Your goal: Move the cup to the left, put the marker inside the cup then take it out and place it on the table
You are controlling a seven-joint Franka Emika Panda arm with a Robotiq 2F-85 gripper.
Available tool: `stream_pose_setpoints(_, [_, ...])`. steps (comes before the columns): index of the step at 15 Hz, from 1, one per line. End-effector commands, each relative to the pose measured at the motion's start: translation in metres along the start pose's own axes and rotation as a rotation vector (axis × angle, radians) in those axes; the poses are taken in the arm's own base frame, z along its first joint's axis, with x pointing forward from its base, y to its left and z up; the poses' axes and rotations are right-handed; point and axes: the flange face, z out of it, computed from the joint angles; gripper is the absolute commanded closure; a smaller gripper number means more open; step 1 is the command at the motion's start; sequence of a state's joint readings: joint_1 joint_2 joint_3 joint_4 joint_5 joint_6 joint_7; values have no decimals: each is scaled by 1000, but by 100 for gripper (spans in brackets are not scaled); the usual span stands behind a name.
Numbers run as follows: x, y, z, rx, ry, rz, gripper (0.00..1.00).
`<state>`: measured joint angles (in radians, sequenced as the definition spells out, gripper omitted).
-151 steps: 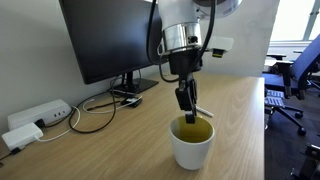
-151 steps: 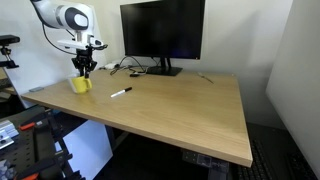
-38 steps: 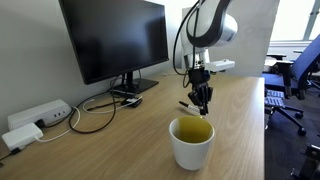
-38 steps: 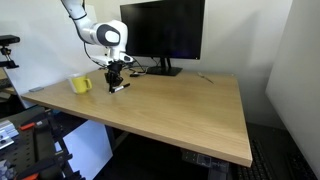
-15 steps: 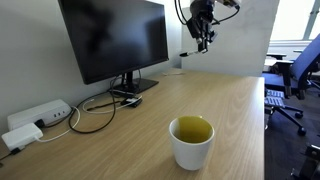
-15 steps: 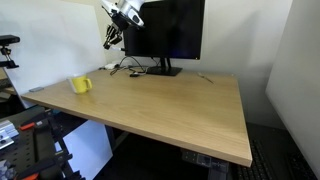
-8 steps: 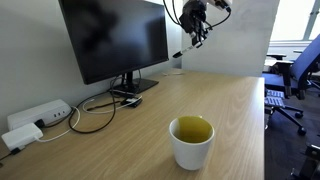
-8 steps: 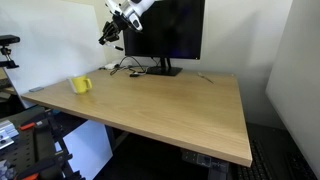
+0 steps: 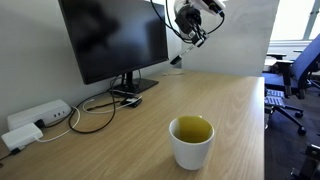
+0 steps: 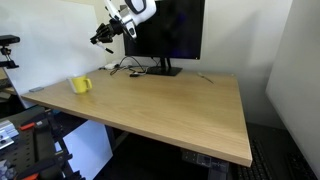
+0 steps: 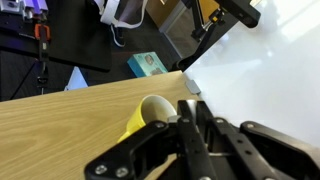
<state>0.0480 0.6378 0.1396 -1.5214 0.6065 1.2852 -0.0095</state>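
Item, my gripper (image 11: 190,118) – the two fingers are pressing together on the marker (image 9: 178,59), a thin whitish stick running up between the pads in the wrist view, so the claw is clamped on it. In an exterior view the marker's black end is sticking out toward 7 o'clock from the fingers. Item, my arm – I am hanging high above the table (image 10: 170,105), in front of the monitor's (image 10: 165,30) upper corner, touching neither. Item, the cup (image 9: 192,142) – it is standing upright on the bare wood near the table's edge, its yellow-green inside showing; in an exterior view (image 10: 80,85) it is sitting at about 7 o'clock from my gripper (image 10: 101,39), well apart, and in the wrist view (image 11: 145,115) it is showing at 10 o'clock just behind my fingers. Item, cables (image 9: 95,105) – they are lying looped at the monitor's foot, beside a white power strip (image 9: 35,115) at 9 o'clock. Item, an office chair (image 9: 295,75) – it is standing beyond the table at 3 o'clock.
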Motion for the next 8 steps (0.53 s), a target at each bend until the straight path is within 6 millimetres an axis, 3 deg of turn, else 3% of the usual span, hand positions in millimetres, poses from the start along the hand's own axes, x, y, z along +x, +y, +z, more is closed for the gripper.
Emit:
stream_pose_setpoints(1, [5, -5, 8, 13, -82, 19, 97])
stream_pose_setpoints(8, [13, -4, 42, -7, -168, 26, 97])
